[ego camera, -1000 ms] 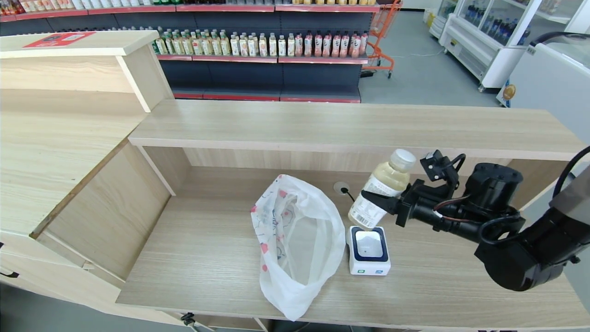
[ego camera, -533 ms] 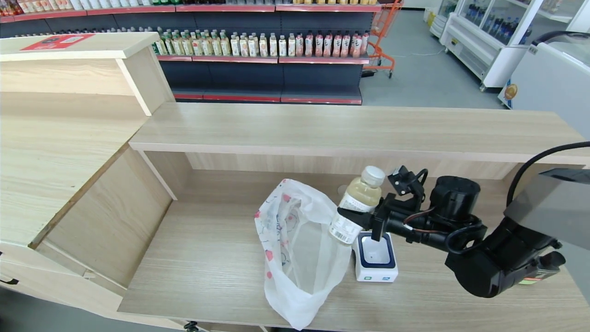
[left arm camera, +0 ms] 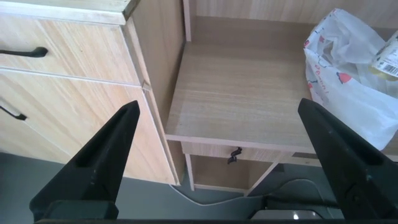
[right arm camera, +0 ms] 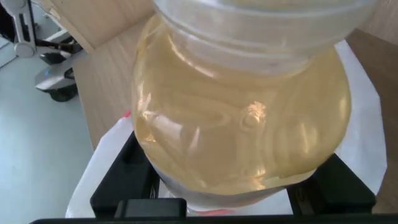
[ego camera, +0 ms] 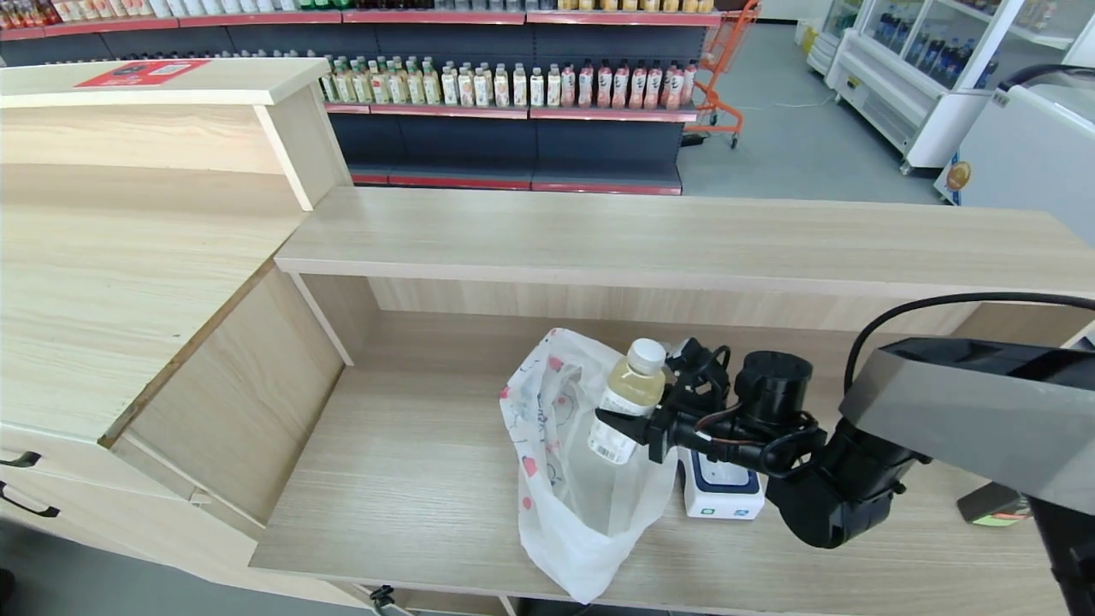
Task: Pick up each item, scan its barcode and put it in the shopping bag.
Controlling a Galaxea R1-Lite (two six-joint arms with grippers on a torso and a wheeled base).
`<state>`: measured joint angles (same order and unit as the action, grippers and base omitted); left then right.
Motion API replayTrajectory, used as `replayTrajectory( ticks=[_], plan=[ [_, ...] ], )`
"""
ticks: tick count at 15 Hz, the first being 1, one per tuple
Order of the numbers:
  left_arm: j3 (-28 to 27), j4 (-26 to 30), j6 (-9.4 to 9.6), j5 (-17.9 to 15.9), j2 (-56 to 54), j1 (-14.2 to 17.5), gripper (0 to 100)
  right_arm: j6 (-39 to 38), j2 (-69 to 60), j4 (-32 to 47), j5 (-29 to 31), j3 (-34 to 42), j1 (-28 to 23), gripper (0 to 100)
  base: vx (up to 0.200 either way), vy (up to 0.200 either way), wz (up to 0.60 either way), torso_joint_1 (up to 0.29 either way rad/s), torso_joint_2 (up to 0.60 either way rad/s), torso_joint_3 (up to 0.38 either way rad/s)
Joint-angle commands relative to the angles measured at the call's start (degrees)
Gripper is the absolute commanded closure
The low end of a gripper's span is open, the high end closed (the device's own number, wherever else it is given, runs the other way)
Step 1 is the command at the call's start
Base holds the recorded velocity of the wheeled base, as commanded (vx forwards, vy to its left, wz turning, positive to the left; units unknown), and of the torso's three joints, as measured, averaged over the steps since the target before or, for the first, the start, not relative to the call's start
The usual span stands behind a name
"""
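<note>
My right gripper clamped on bottle, held near upright. Shopping bag just below gripper, mouth open, bottle base at its rim. Scanner under my wrist. My left gripper spread apart, empty.

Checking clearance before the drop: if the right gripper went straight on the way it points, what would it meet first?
Probably the shopping bag, its raised far side, since the right gripper holds the bottle above the bag's mouth; depth is uncertain.

- Bottle: pale yellow drink, white cap, tilted, held at the bag's open mouth.
- Bag: white plastic, red print, on counter.
- Scanner: white, just beside it.
</note>
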<state>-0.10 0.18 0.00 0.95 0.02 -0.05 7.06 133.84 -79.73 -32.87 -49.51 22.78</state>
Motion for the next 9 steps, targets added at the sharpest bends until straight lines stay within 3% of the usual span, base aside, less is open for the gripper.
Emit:
replayTrajectory(
  ticks=[1,9],
  plan=[
    [0.01,-0.01,0.00,0.02,-0.02,0.05,0,2.17,6.70,-0.17,4.83,-5.16,-0.02,100,0.000,0.000,0.00,0.000,0.00,0.000],
    [0.01,-0.01,0.00,0.02,-0.02,0.05,0,4.10,16.36,0.36,5.62,-20.45,2.44,100,0.000,0.000,0.00,0.000,0.00,0.000]
  ],
)
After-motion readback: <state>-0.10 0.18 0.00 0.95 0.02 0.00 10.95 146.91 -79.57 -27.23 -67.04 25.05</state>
